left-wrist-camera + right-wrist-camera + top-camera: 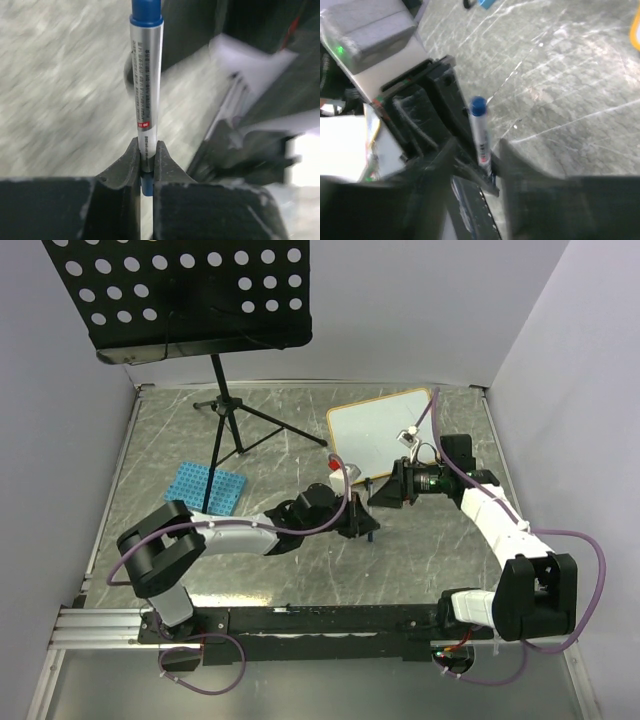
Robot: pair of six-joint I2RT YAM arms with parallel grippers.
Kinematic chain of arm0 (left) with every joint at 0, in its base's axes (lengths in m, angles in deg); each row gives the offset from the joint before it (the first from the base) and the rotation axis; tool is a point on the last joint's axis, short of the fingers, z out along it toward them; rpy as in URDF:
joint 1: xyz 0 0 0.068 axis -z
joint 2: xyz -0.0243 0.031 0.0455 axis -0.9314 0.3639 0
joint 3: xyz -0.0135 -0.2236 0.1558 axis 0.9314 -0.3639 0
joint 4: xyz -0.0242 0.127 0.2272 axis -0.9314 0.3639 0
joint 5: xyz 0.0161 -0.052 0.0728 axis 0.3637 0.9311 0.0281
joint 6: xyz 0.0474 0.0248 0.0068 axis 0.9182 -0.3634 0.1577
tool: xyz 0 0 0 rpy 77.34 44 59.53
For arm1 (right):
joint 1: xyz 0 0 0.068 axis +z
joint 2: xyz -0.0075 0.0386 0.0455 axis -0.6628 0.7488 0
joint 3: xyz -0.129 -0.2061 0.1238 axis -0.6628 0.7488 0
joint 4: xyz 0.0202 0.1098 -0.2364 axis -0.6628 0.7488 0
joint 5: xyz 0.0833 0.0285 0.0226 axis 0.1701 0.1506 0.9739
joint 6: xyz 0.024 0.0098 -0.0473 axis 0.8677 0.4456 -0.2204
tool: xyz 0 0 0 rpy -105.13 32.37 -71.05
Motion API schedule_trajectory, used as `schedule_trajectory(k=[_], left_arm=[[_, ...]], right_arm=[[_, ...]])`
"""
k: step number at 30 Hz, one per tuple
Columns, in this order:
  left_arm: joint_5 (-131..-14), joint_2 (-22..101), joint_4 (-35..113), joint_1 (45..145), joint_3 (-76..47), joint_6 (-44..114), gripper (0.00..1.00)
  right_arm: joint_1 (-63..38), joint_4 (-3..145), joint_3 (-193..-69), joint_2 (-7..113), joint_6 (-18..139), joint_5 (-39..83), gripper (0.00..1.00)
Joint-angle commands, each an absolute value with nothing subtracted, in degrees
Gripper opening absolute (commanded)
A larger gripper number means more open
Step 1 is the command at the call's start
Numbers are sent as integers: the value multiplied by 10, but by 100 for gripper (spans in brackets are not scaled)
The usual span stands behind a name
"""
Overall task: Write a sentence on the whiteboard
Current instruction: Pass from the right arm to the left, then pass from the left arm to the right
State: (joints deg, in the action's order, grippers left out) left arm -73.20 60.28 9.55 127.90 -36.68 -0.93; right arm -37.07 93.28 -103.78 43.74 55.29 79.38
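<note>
The whiteboard (383,426), white with an orange-tan frame, lies at the back right of the table; I see no sentence on it. My left gripper (360,518) is shut on a marker (146,75) with a silver barrel and a blue cap, gripped near its lower end between the fingertips (131,159). My right gripper (380,492) is close beside the left one. In the right wrist view its jaws stand open on either side of the upright marker (481,132), not touching it.
A black perforated music stand (175,295) on a tripod (232,415) stands at the back left. A blue perforated rack (205,486) lies left of centre. Grey walls enclose the table on three sides.
</note>
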Motion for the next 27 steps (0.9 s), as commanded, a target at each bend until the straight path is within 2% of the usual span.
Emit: schedule_trajectory(k=[1, 2, 9, 16, 19, 24, 27], left_arm=[[-725, 542, 276, 1283, -347, 202, 1], [-720, 527, 296, 1283, -355, 234, 1], [-641, 431, 424, 1282, -376, 413, 1], [-575, 466, 484, 1282, -320, 457, 1], [-566, 476, 478, 1282, -308, 451, 1], [-557, 480, 469, 1282, -297, 446, 1], [-554, 481, 463, 1280, -300, 436, 1]], right_arm=[[-380, 1094, -1120, 436, 344, 867, 96], [-380, 1137, -1134, 438, 254, 874, 100], [-356, 1410, -1176, 489, -77, 932, 100], [-298, 1515, -1203, 555, -192, 967, 100], [-267, 1481, -1196, 552, -161, 966, 99], [-226, 1289, -1152, 516, 40, 923, 82], [-216, 1257, -1142, 504, 87, 903, 64]])
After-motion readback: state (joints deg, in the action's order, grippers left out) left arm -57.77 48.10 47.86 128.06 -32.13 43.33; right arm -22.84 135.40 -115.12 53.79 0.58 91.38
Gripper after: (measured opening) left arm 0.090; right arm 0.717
